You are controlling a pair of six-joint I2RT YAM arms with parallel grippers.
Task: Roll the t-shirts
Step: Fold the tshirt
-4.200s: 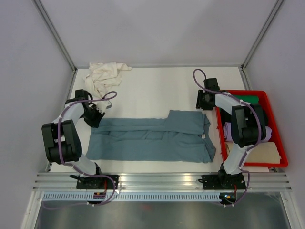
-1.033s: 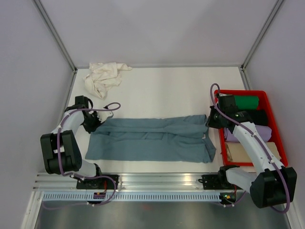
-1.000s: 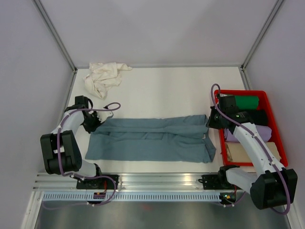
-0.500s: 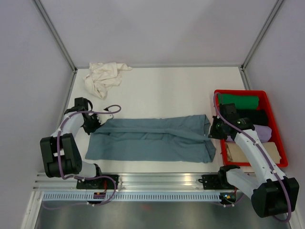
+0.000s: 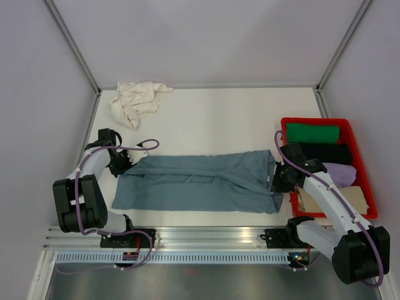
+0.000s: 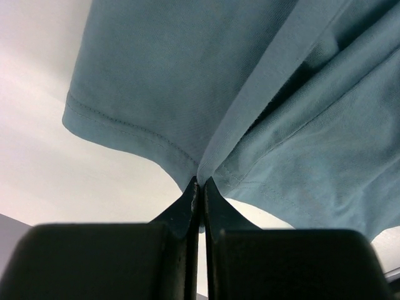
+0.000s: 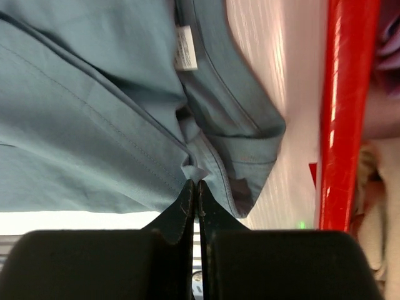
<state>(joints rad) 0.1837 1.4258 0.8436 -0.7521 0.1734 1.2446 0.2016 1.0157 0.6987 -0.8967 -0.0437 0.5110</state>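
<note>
R arm (image 5: 320, 185) retreated; L fingers (image 6: 185, 214), R fingers (image 7: 181, 214) clamp blue tee (image 5: 200, 182); white table (image 5: 219, 119), grey walls (image 5: 200, 37).

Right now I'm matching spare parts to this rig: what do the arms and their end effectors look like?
The left arm and right arm have white links, bulky black joint housings and a purple cable looped along each. The left end effector and right end effector are black, with two fingers tapering to thin tips.

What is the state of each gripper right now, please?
Left gripper: shut, pinching the hem of the blue-grey t-shirt.
Right gripper: shut, pinching a fold at the shirt's collar end.
</note>
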